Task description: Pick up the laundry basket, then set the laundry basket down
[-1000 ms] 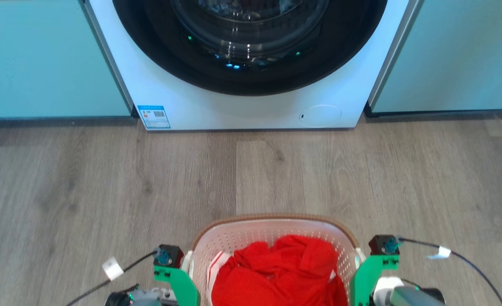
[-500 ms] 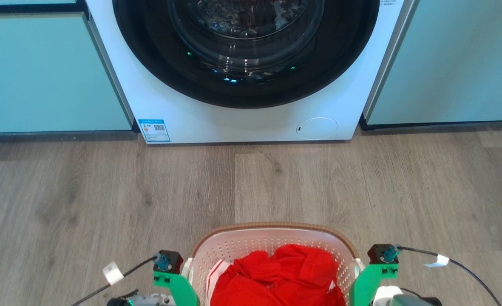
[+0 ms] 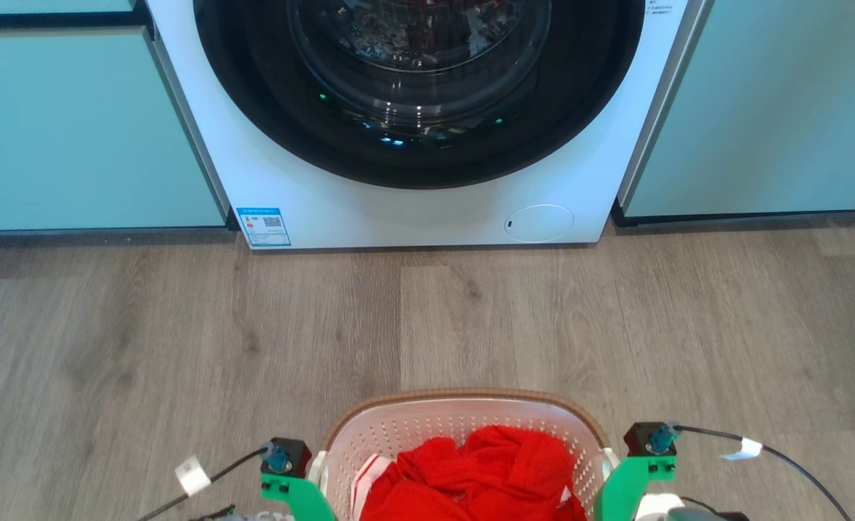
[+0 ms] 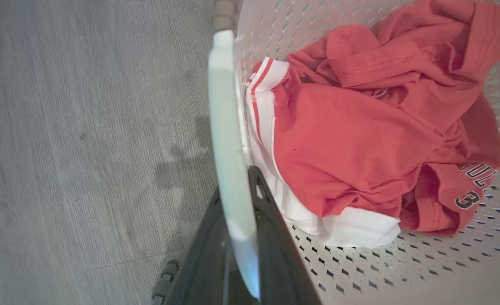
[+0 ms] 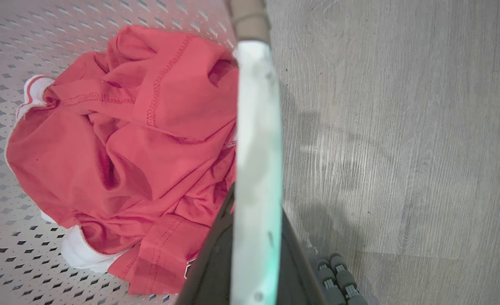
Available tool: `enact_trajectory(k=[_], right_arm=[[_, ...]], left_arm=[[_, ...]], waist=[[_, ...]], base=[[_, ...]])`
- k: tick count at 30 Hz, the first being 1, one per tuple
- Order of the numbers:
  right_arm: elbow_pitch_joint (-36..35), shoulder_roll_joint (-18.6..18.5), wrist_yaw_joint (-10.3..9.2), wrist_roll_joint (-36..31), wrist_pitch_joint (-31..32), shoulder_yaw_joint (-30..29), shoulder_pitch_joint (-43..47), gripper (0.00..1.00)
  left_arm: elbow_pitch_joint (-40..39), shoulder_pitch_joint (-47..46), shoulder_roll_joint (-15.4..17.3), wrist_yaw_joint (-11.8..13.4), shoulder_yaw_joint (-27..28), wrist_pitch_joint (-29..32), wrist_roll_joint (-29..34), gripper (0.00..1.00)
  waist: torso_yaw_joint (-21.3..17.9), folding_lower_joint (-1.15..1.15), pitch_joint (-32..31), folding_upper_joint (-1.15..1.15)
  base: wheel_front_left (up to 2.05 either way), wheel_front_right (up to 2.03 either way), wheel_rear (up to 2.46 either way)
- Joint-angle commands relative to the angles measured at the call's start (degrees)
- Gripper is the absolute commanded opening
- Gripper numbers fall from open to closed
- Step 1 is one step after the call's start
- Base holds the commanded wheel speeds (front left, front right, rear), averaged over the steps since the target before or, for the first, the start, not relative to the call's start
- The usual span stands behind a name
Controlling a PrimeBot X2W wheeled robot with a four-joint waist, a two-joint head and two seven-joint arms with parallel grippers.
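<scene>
The laundry basket [image 3: 463,397], white and perforated with a brown rim band, sits at the bottom middle of the head view between my two arms. Red clothing with white trim [image 3: 470,470] lies inside it. My left gripper [image 4: 238,190] is shut on the basket's white left handle [image 4: 228,127]; its dark fingers clamp the handle from both sides. My right gripper [image 5: 255,199] is shut on the white right handle [image 5: 256,127]. In the head view the green mounts of the left gripper [image 3: 304,481] and right gripper [image 3: 626,477] flank the basket.
A white front-loading washing machine [image 3: 427,217] with a dark round door stands straight ahead on the wooden floor [image 3: 470,318]. Teal cabinets [image 3: 72,130] flank it on both sides. Thin cables with white tags [image 3: 190,474] trail from each wrist.
The whole head picture has shifted downward, so the camera has moved. Both grippers keep the same hold on the basket's handles, and the red clothing has not shifted.
</scene>
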Motion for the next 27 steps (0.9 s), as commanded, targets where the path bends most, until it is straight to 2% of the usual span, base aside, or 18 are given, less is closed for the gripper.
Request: enact_trajectory(k=[1,27], right_arm=[[-0.92,0.55,0.16,0.45,-0.94,0.94,-0.61,0.00],[-0.30,0.55,0.16,5.02,-2.51,6.07,-1.96,0.00]], left_arm=[[-0.12,-1.80,1.07,0.05,0.76,-0.94,-0.30,0.00],[-0.43,-2.15,1.07,0.40,-0.82,-1.14,-1.88,0.00]], waist=[[-0.03,0.00,-0.02,0.00],[-0.20,0.00,1.14,0.00]], base=[[0.00,0.00,0.00],[0.00,0.00,0.00]])
